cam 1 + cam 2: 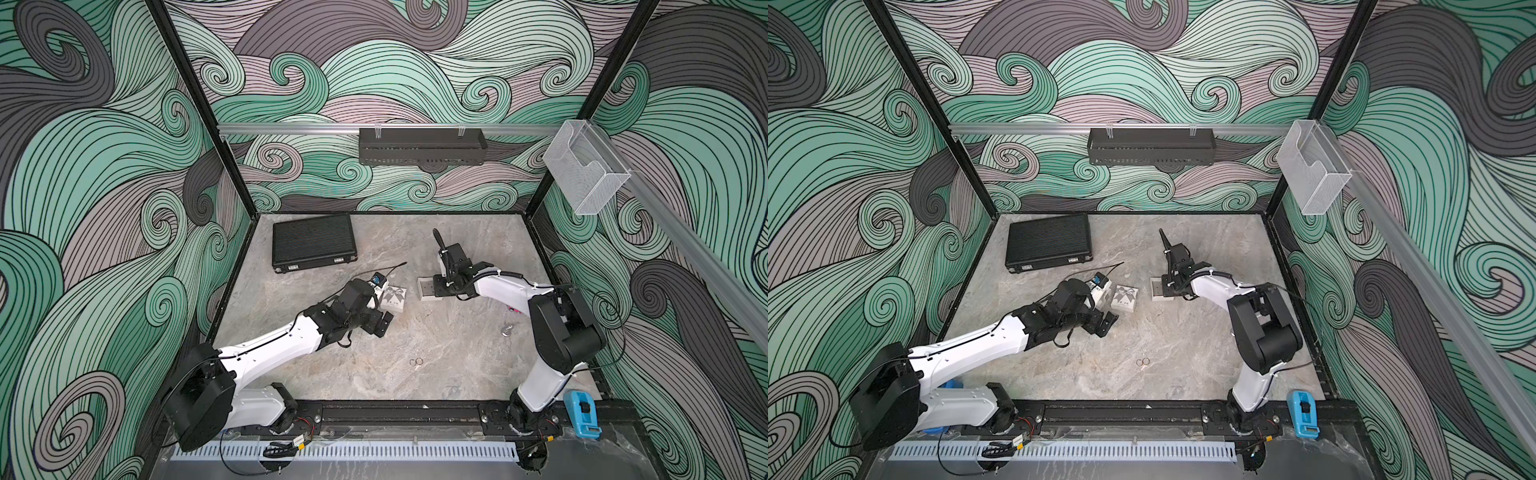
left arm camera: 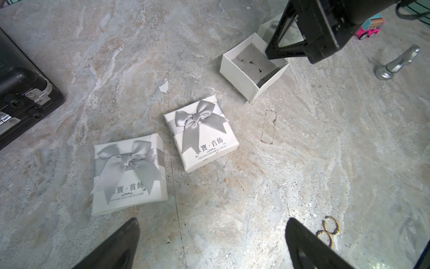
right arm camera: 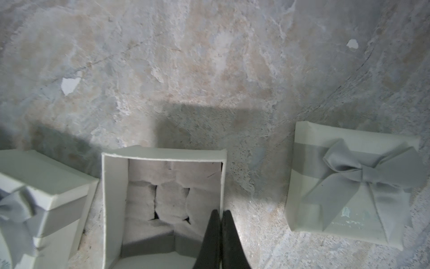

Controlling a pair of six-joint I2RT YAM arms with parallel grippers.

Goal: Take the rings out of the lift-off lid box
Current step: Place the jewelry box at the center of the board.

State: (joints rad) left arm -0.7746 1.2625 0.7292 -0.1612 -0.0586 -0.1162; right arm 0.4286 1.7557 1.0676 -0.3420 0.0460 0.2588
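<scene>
Table (image 1: 457, 332): marbled, carries everything.
Black case (image 1: 313, 245): closed, at the far side, well apart from the boxes.
Left hand (image 2: 212, 223): spread wide and empty, hovering over the table near two bowed boxes (image 2: 201, 135).
Right hand (image 3: 221, 213): nearly shut, with the side wall of the open box (image 3: 162, 153) pinched between the tips.
Open box: lid off. The grey foam pad (image 3: 172, 200) has slits and no ring shows in them, though one could be sunk out of sight.
Bowed boxes: cannot tell whether these are whole boxes or lids only.
Rings (image 2: 330, 227): two thin yellowish hoops, touching, flat on the table, well apart from the open box.
Handling: judged light, stiff, slick and prone to roll. Pinch across the band, with one tip inside the hoop.
</scene>
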